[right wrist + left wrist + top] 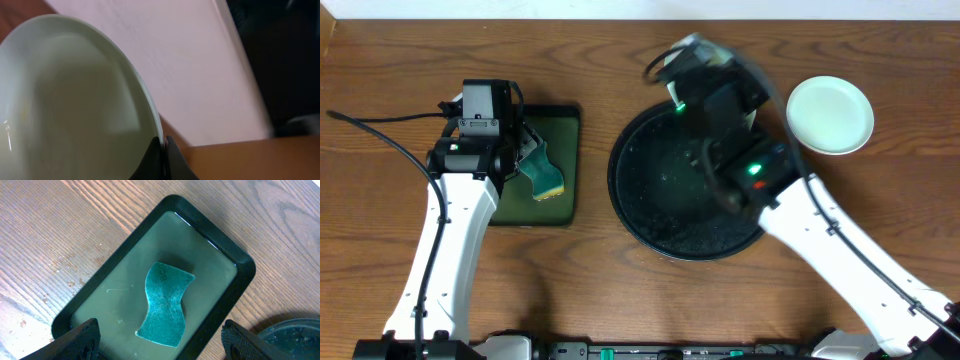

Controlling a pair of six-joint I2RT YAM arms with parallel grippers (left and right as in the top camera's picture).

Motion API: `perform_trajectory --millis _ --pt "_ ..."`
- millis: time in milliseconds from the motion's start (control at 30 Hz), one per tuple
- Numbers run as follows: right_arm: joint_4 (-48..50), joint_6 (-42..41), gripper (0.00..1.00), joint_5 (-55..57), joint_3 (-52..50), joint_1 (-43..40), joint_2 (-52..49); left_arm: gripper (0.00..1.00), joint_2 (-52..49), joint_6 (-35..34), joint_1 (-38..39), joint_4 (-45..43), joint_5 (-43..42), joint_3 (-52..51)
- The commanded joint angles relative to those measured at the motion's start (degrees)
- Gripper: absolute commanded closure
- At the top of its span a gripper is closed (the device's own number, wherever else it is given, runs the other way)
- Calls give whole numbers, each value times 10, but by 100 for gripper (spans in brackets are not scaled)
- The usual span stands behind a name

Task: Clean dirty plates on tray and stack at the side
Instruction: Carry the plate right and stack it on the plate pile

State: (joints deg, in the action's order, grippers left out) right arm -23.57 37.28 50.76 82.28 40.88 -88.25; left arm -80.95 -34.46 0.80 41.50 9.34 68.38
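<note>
Your right gripper (163, 150) is clenched on the rim of a pale green plate (75, 100). In the right wrist view its two dark fingertips (152, 160) pinch the plate's edge, and the plate stands steeply tilted, its hollow face filling the left of the picture with a pale wall and a strip of wooden table (380, 90) behind it. From overhead, your right arm (840, 240) reaches in over the far half of the round black tray (650, 215). Its wrist is blurred there, so you cannot make out the held plate clearly from above. The tray's glossy surface shows pale specks. A whitish plate (830, 115) lies flat on the table off the tray's upper-right side, near the tray but not touching it. You cannot tell whether it is one plate or more. To the left of the black tray, with a narrow band of table between them, sits the rectangular black-rimmed green tray (245, 265), and a teal sponge (165, 305) with a waisted outline lies in it. Your left gripper (160, 341) hangs above that sponge with its fingers (82, 340) spread wide, released and holding nothing. The black tray's rim shows at the lower-right corner of the left wrist view.
</note>
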Motion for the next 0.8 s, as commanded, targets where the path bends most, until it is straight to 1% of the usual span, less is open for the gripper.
perform_trajectory --millis 0,67,167,267,333,467,567,667,767 --pt "-7 88 99 87 0 36 -9 22 -4 3 -2 1 5 12" --pt "-38 62 99 45 -3 42 -17 22 -4 3 -2 1 5 12" --pt "-119 44 99 -54 -13 36 -38 21 -4 3 -2 1 5 12" --pt "-104 -9 99 -57 -16 5 -61 21 -4 4 -2 1 5 12" --pt "-79 -53 99 -95 -16 -34 -64 21 -4 4 -2 1 5 12" --pt "-66 -123 99 -316 -16 -145 -56 21 -4 3 -2 1 5 12" --pt "-55 -226 99 -461 -16 -254 -56 21 -4 4 -2 1 5 12" --pt "-54 -342 99 -536 -16 -371 -59 21 -4 4 -2 1 5 12" --pt "-56 -436 99 -585 -16 -478 -68 21 -4 3 -2 1 5 12"
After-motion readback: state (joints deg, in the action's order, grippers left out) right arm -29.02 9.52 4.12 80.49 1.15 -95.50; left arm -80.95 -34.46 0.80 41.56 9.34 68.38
